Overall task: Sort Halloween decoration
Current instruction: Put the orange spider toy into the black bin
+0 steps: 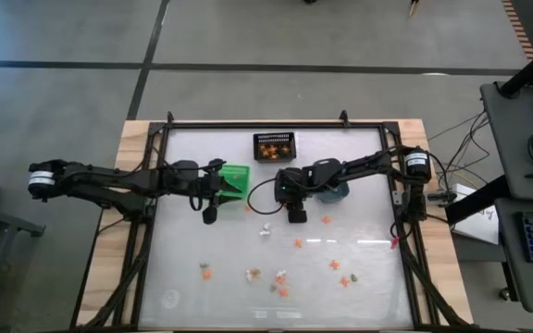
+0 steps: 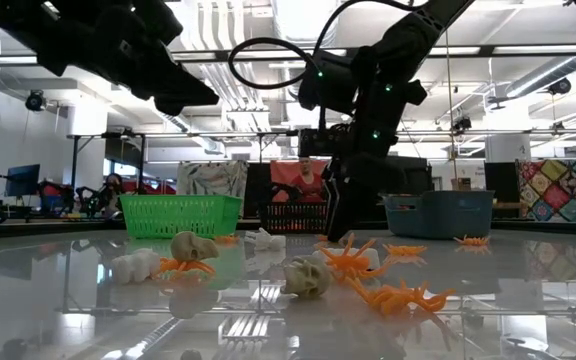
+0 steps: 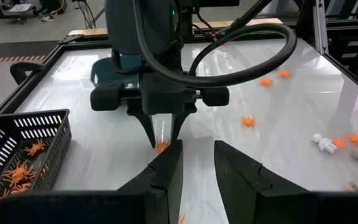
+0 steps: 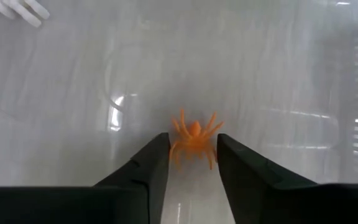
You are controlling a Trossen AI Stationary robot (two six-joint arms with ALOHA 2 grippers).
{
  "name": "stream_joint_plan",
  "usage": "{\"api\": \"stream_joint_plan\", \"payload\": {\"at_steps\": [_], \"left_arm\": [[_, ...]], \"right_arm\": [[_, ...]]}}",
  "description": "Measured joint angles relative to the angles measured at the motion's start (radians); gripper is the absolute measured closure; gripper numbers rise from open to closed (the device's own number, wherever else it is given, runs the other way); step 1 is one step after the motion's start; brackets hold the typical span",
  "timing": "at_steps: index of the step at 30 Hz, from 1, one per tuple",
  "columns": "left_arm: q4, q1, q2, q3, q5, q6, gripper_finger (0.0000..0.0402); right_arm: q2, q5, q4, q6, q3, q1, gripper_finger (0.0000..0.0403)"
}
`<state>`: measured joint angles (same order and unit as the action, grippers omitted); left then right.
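beyond the glossy white desk (image 1: 202, 305) a workshop with benches and ceiling lights is seen in the low view. on the desk, small halloween trinkets are scattered: orange plastic spiders (image 2: 400, 296), pale skulls (image 2: 306, 277) and little white figures (image 3: 324, 144), mostly on the near half, while several orange spiders already lie in the black mesh bin (image 1: 274, 145) at the far edge. a green slatted basket (image 1: 235, 177) and a blue-grey tub (image 2: 438, 212) stand nearby. the step in hand is judged to be the pick-up of one orange spider (image 4: 194, 138): the right pincer (image 4: 193, 163) is lowered to the desk, its fingers partly closed at either side of the spider, not yet clenched on it. the left pincer (image 3: 197, 163) is held above the desk beside the green basket, partly open and grasping nothing. next, the fingers would need to be closed fully on the spider's body, then lifted and carried to the black mesh bin.
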<state>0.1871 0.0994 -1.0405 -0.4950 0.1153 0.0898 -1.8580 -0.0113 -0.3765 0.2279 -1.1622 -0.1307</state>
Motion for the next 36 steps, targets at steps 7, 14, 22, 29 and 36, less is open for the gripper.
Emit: {"api": "stream_joint_plan", "payload": {"at_steps": [7,14,22,29,36], "left_arm": [[0.000,0.000,0.000,0.000,0.000,0.000,0.0327],[0.000,0.000,0.000,0.000,0.000,0.000,0.0327],[0.000,0.000,0.000,0.000,0.000,0.000,0.0327],[0.000,0.000,0.000,0.000,0.000,0.001,0.0327],[0.000,0.000,0.000,0.000,0.000,0.001,0.0327]], "right_arm": [[-0.001,-0.019,0.001,0.002,-0.007,0.000,0.0304],[-0.003,-0.023,0.006,0.013,-0.019,0.000,0.0328],[-0.003,-0.022,0.014,0.013,-0.022,-0.001,0.0356],[-0.003,-0.022,0.015,0.019,-0.023,-0.001,0.0390],[-0.003,-0.022,0.015,0.019,-0.023,-0.001,0.0394]]}}
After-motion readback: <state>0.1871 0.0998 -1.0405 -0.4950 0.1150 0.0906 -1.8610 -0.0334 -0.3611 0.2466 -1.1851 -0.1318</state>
